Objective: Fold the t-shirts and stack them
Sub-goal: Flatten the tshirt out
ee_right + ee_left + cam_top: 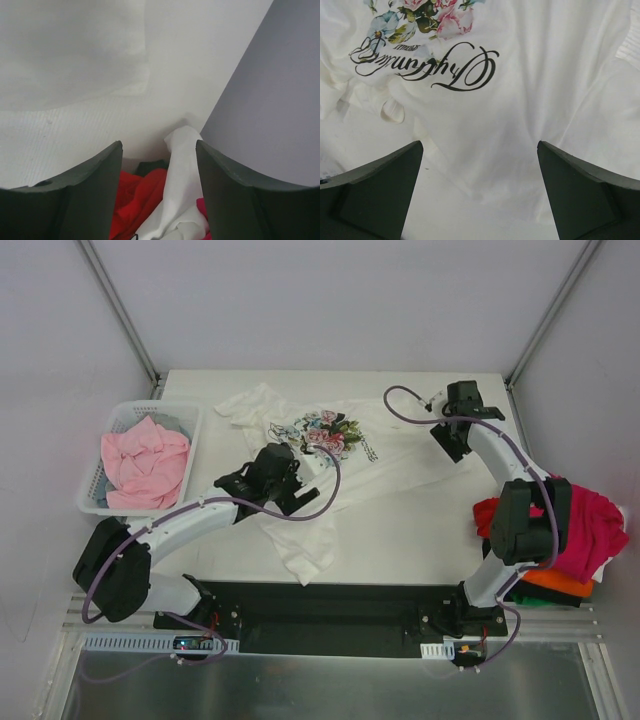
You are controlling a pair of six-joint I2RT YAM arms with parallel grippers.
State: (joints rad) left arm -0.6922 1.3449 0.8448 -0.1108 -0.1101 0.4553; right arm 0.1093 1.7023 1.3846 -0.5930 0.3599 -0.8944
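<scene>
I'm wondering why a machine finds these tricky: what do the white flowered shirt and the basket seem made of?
The white t-shirt looks like soft, matte knit cloth, probably cotton: it wrinkles and lies limp, with flowers and script printed on. The basket looks like rigid white plastic, its sheen hard to judge from here: its lattice walls hold their shape.

The white-shelled left arm point(190, 512) and right arm point(497, 448) were fitted with black joints and looped purple cables point(337, 475); dark wedge-shaped gripper fingers point(375, 195) were shown.
</scene>
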